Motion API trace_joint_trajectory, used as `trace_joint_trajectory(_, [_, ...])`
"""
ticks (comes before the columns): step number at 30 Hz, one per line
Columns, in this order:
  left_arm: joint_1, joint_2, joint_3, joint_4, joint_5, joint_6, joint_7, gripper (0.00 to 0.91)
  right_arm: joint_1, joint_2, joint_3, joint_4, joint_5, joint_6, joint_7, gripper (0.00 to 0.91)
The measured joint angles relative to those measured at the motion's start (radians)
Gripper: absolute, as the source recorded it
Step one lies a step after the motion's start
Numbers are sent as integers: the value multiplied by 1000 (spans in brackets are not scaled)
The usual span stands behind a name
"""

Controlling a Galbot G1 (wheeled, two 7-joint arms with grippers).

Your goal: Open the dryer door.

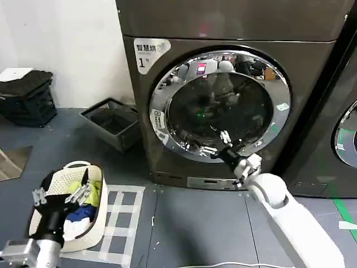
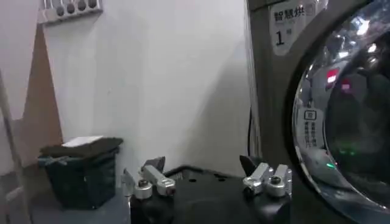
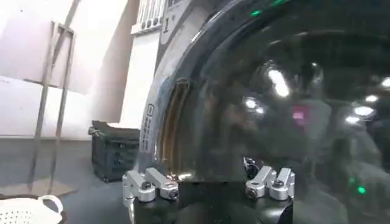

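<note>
1. My right gripper [image 1: 216, 143] reached to the lower chrome rim of the dryer door [image 1: 220, 103], fingers spread apart, close against the glass.
2. I held the left gripper [image 1: 62, 195] low above the white laundry basket [image 1: 95, 220], fingers parted, with bare floor between it and the machine.
3. The door sat shut, dark glass centred, filling the machine front.
4. Grey floor [image 1: 189, 223], taped squares [image 1: 122, 215], dark bin [image 1: 111, 123] beside the wall.

The door [image 1: 220, 106] is a large round porthole, nearly as wide as its machine, with a broad shiny chrome rim, a dark tinted glass centre and small white stickers on the rim. It sits closed, flat against the front, directly ahead of the right gripper [image 1: 216, 143], whose spread fingers are at its lower rim.
</note>
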Motion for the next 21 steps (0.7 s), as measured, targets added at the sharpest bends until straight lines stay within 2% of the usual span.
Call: trace_joint_trajectory(21, [2,-3,-1,0,15,-10,18,907,179,90,-146,-136,-4,-1,-2,907])
